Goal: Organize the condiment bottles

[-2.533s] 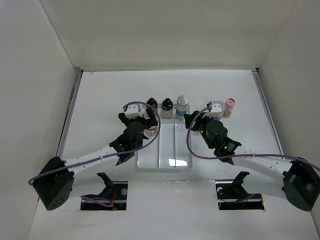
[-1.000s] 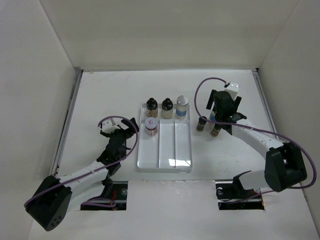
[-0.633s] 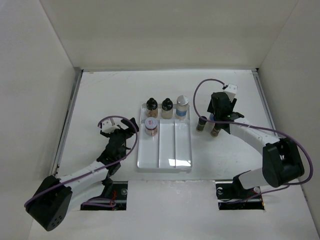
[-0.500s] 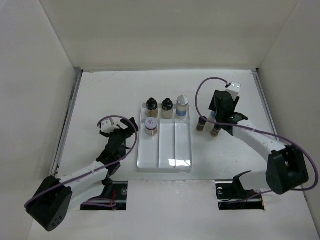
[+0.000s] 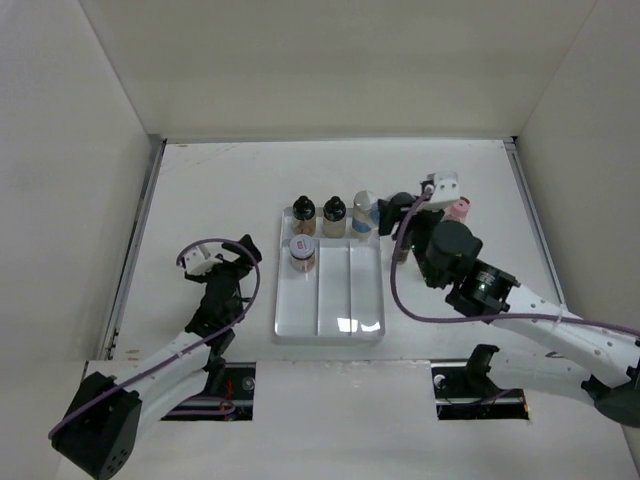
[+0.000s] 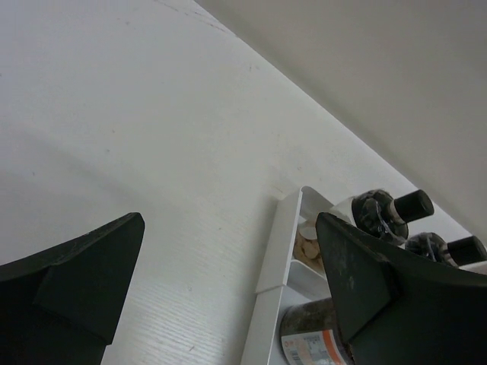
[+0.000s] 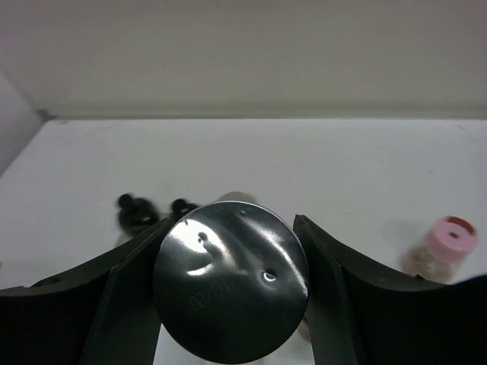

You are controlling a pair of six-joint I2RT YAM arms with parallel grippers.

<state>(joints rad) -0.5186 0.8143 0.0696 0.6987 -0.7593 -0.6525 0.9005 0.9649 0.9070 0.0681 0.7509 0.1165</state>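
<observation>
My right gripper (image 5: 396, 214) is shut on a condiment bottle with a shiny black lid (image 7: 230, 281), held beside the back right corner of the white tray (image 5: 330, 325). Two black-capped bottles (image 5: 304, 213) (image 5: 334, 213) and a silver-capped one (image 5: 364, 207) stand along the tray's back. A red-labelled jar (image 5: 301, 252) stands in the tray's left compartment. A pink-capped jar (image 5: 460, 210) stands on the table to the right. My left gripper (image 5: 232, 258) is open and holds nothing, left of the tray (image 6: 278, 258), apart from it.
White walls close in the table on three sides. The right arm (image 5: 480, 285) lies across the table right of the tray and hides what is under it. The left arm (image 5: 200, 320) stretches along the near left.
The right gripper closed on a black-lidded bottle and swung left toward the tray's back right corner. The left gripper drew back slightly toward the near left and opened wider.
</observation>
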